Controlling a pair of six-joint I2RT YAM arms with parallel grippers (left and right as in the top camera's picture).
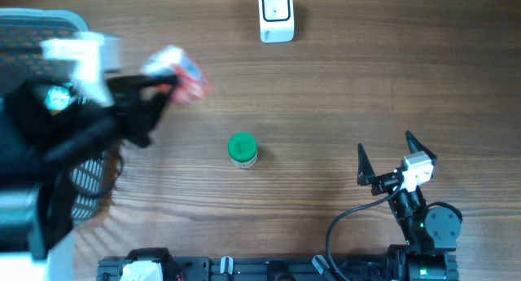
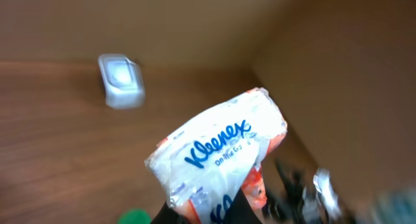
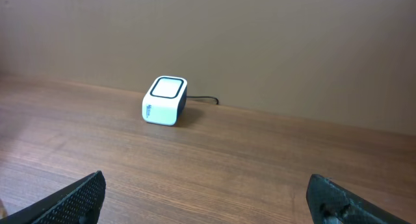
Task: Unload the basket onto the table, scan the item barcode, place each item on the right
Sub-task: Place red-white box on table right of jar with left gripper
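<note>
A white and orange Kleenex tissue pack (image 1: 181, 73) hangs above the left of the table, blurred, with my left gripper (image 1: 167, 87) shut on its lower end. In the left wrist view the pack (image 2: 218, 149) fills the middle, and the dark fingers (image 2: 229, 215) pinch it at the bottom edge. No barcode shows on the pack. The white barcode scanner (image 1: 276, 15) stands at the far edge of the table, also seen as a blurred scanner (image 2: 120, 80) and the scanner (image 3: 165, 100) with its cable. My right gripper (image 1: 385, 143) rests open and empty at the near right.
A green-capped jar (image 1: 242, 149) stands on the wooden table near the middle; its cap (image 2: 135, 217) shows under the pack. A grey mesh basket (image 1: 41, 27) sits at the left edge beneath the left arm. A brown wall rises behind the scanner.
</note>
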